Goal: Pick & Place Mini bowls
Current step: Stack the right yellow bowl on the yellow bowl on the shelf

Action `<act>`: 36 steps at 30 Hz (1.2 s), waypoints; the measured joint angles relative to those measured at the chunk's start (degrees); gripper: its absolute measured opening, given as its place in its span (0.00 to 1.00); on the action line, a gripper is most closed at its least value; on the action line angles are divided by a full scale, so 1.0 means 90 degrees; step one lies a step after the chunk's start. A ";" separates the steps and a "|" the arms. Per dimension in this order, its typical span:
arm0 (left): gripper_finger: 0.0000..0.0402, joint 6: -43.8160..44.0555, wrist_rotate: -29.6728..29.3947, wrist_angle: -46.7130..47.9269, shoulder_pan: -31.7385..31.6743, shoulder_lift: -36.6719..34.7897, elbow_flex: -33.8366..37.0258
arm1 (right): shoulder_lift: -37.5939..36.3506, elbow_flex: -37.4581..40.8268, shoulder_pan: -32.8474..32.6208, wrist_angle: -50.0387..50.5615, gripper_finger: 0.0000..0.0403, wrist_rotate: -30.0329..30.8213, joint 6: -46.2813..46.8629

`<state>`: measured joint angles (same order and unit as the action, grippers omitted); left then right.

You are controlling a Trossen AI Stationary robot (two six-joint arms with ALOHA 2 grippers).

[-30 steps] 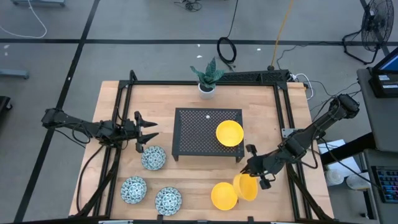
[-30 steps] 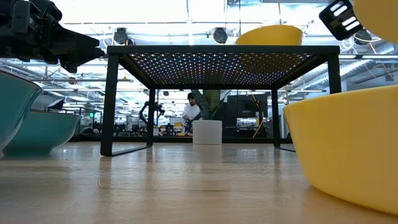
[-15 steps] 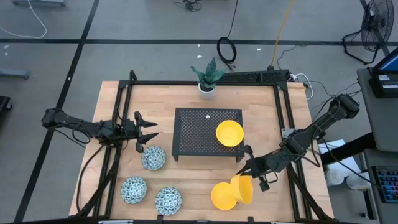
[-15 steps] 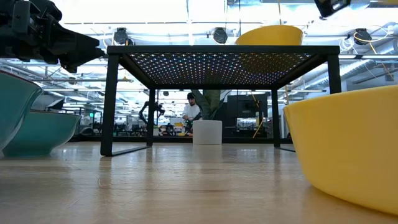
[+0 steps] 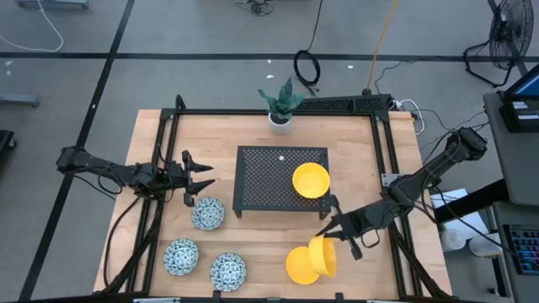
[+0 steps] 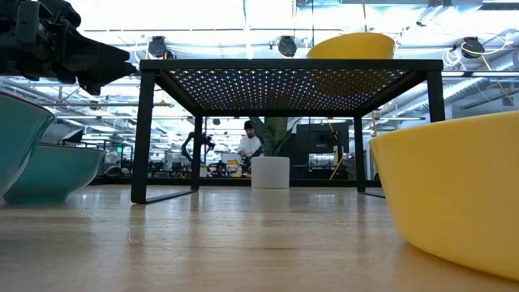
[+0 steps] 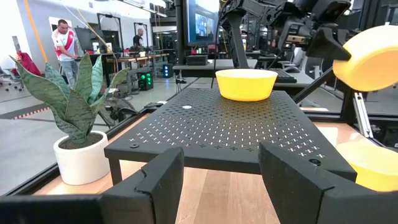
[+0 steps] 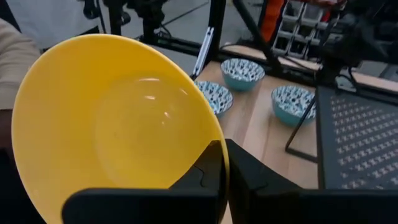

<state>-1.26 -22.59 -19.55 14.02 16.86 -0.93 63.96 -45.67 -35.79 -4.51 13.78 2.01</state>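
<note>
From above, you see the right gripper pinching the rim of a plain yellow bowl, tilted on edge over a second yellow bowl; it has shifted left since a second ago. A third yellow bowl sits on the black perforated stand. The left gripper waits with fingers apart above three patterned bowls. In the right wrist view, the held bowl fills the foreground.

overhead, table-level, two wrists (shared rack)

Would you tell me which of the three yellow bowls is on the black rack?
The upright bowl at the rack's right side; one other sits on the table, one is gripped.
</note>
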 joint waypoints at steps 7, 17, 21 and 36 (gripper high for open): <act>0.53 0.0001 0.0000 0.0000 0.0000 0.0000 -0.0002 | 0.0002 0.0000 0.0181 -0.0144 0.00 -0.0004 -0.0090; 0.53 0.0000 0.0000 0.0000 0.0000 0.0000 -0.0002 | 0.0002 0.0000 0.0561 -0.0197 0.00 -0.0011 -0.0149; 0.53 0.0000 0.0000 0.0000 0.0000 0.0000 0.0000 | 0.0002 0.0000 0.0729 -0.0227 0.00 -0.0009 -0.0159; 0.53 0.0002 0.0000 0.0000 0.0000 0.0000 0.0000 | 0.0002 0.0000 0.1206 -0.1177 0.00 -0.0006 -0.0713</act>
<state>-1.24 -22.59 -19.55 14.02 16.86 -0.93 63.99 -45.67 -24.94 -15.10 13.72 -4.40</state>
